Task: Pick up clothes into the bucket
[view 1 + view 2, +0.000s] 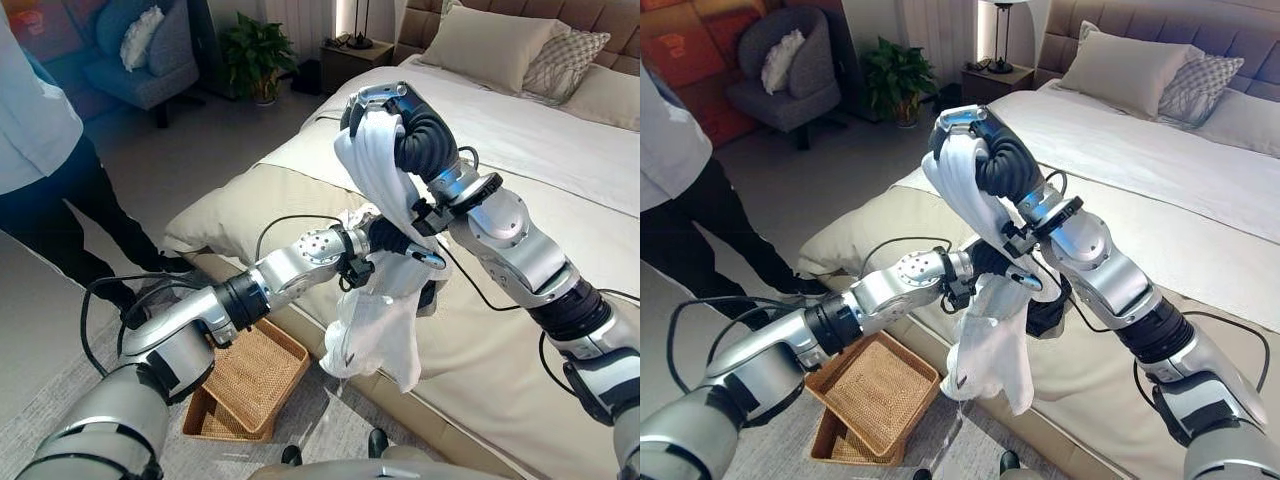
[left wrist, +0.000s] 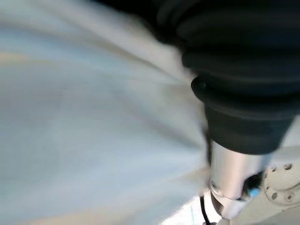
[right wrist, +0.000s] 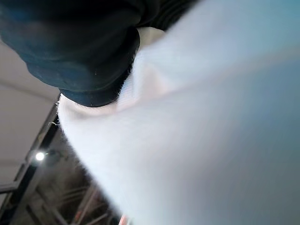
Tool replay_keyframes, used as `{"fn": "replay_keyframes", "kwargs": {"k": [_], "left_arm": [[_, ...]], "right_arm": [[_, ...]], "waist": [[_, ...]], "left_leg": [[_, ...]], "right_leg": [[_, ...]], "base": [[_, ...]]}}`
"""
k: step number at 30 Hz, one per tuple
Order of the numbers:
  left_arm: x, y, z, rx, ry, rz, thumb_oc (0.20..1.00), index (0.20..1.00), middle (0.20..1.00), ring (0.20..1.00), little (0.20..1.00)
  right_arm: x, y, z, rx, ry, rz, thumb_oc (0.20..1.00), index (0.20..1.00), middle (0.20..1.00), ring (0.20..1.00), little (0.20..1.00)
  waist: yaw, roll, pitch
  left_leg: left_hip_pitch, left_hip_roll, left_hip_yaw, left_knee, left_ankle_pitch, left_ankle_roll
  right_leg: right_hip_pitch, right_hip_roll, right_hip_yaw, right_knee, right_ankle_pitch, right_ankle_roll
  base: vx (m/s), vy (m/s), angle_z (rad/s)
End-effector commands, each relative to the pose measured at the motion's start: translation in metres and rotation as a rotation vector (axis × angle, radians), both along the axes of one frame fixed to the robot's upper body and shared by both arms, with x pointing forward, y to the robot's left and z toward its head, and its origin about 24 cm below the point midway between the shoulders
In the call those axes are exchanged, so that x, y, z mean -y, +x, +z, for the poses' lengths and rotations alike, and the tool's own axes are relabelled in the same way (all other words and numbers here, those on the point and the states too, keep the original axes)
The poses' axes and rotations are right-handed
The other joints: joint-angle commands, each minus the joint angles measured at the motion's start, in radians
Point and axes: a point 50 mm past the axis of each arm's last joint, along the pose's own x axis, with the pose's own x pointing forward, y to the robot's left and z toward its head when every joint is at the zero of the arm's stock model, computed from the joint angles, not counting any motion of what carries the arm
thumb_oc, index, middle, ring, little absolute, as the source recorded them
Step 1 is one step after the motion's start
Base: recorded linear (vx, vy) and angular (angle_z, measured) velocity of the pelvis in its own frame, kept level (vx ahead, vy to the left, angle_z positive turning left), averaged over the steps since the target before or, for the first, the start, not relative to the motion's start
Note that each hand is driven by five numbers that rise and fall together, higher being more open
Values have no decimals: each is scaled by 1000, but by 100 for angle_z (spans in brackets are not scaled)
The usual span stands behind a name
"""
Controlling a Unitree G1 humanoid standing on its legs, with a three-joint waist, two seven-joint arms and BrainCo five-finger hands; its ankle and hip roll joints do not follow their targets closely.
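A white garment (image 1: 375, 300) hangs in the air over the bed's near edge, its lower end dangling towards the floor. My right hand (image 1: 385, 100) is raised high with its fingers curled over the garment's top, which drapes round the hand (image 1: 970, 125). My left hand (image 1: 388, 238) reaches in at the garment's (image 1: 990, 340) middle, where the cloth is gathered. Its thumb (image 1: 426, 259) lies across the front of the cloth and its fingers are behind it. A woven basket (image 1: 258, 378) stands on the floor below and left of the garment, beside the bed.
A bed (image 1: 560, 140) with beige cover and pillows (image 1: 495, 45) takes up the right side. A person (image 1: 45, 190) stands at the left close to the basket (image 1: 872, 398). An armchair (image 1: 150, 55), a plant (image 1: 255, 55) and a nightstand (image 1: 350, 55) stand at the back.
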Motion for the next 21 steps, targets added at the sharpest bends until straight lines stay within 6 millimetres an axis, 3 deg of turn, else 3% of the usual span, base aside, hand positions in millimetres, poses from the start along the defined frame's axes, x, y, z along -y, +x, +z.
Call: {"fn": "replay_keyframes", "kwargs": {"k": [1, 5, 6, 8, 9, 11, 12, 14, 15, 16, 18, 19, 21], "left_arm": [[4, 3, 20, -14, -92, -34, 200, 200, 200, 200, 200], [-19, 8, 26, -4, -147, 31, 200, 200, 200, 200, 200], [-33, 12, 30, 17, -172, 83, 200, 200, 200, 200, 200], [-40, 13, 32, 22, -184, 104, 200, 200, 200, 200, 200], [-62, 18, 40, 64, -210, 182, 200, 200, 200, 200, 200], [-73, 20, 42, 80, -214, 222, 200, 200, 200, 200, 200], [-100, 22, 50, 134, -219, 308, 200, 200, 200, 200, 200], [-108, 21, 52, 155, -207, 324, 200, 200, 200, 200, 200], [-137, 22, 60, 234, -177, 426, 200, 200, 200, 200, 200], [-137, 22, 59, 233, -177, 427, 200, 200, 200, 200, 200], [-167, 21, 70, 357, -85, 521, 200, 200, 200, 200, 200], [-192, 17, 85, 477, -14, 598, 200, 200, 200, 200, 200], [-204, 15, 89, 515, 7, 642, 200, 200, 200, 200, 200]], "right_arm": [[-13, -25, 56, 262, 86, 93, 200, 200, 200, 200, 200], [-5, -24, 53, 268, 84, 57, 200, 200, 200, 200, 200], [2, -23, 51, 265, 90, 29, 200, 200, 200, 200, 200], [6, -23, 50, 264, 93, 14, 423, 423, 423, 423, 423], [16, -20, 46, 252, 100, -30, 743, 743, 743, 743, 743], [20, -19, 44, 243, 105, -49, 1000, 1000, 1000, 1000, 1000], [33, -17, 38, 219, 111, -97, 1000, 1000, 1000, 1000, 1000], [37, -17, 36, 211, 111, -111, 1000, 1000, 1000, 1000, 1000], [51, -14, 27, 175, 119, -165, 1000, 1000, 1000, 1000, 1000], [51, -14, 26, 174, 119, -164, 1000, 1000, 1000, 1000, 1000], [66, -13, 17, 135, 123, -216, 1000, 1000, 1000, 1000, 1000], [84, -12, 6, 90, 134, -281, 1000, 1000, 1000, 1000, 1000], [91, -12, 0, 67, 137, -312, 1000, 1000, 1000, 1000, 1000]], "waist": [[13, -27, -28], [18, -29, -28], [22, -30, -26], [24, -30, -26], [30, -31, -24], [32, -32, -25], [40, -33, -22], [43, -33, -20], [50, -32, -18], [50, -32, -19], [55, -31, -17], [61, -29, -16], [62, -28, -15]], "left_leg": [[-33, -23, -5, 96, -72, 11], [-36, -25, -8, 99, -73, 11], [-38, -26, -11, 100, -74, 10], [-39, -27, -12, 102, -74, 10], [-40, -27, -14, 102, -74, 11], [-40, -28, -15, 101, -75, 12], [-39, -29, -17, 102, -75, 12], [-39, -29, -18, 103, -75, 12], [-39, -30, -20, 102, -75, 12], [-38, -30, -20, 102, -75, 12], [-37, -30, -23, 102, -76, 12], [-36, -32, -25, 102, -76, 12], [-35, -33, -25, 103, -77, 11]], "right_leg": [[-8, -45, -10, 84, -41, 65], [-5, -47, -13, 80, -41, 65], [-3, -47, -16, 81, -42, 65], [-4, -48, -18, 82, -42, 65], [-4, -49, -20, 82, -43, 64], [-2, -50, -22, 81, -43, 64], [-1, -50, -24, 81, -43, 64], [1, -50, -25, 82, -43, 64], [3, -51, -30, 82, -44, 64], [3, -51, -30, 82, -44, 64], [4, -52, -33, 83, -46, 64], [6, -52, -36, 83, -47, 66], [7, -53, -37, 84, -48, 66]], "base": [[10, 5, -7], [10, 5, -6], [-1, -1, -3], [0, 0, 0], [0, 0, 0], [0, 0, 0], [0, 0, 0], [0, 0, 0], [0, 0, 0], [0, 0, 0], [4, 5, 7], [7, 4, 14], [6, 11, 10]]}}
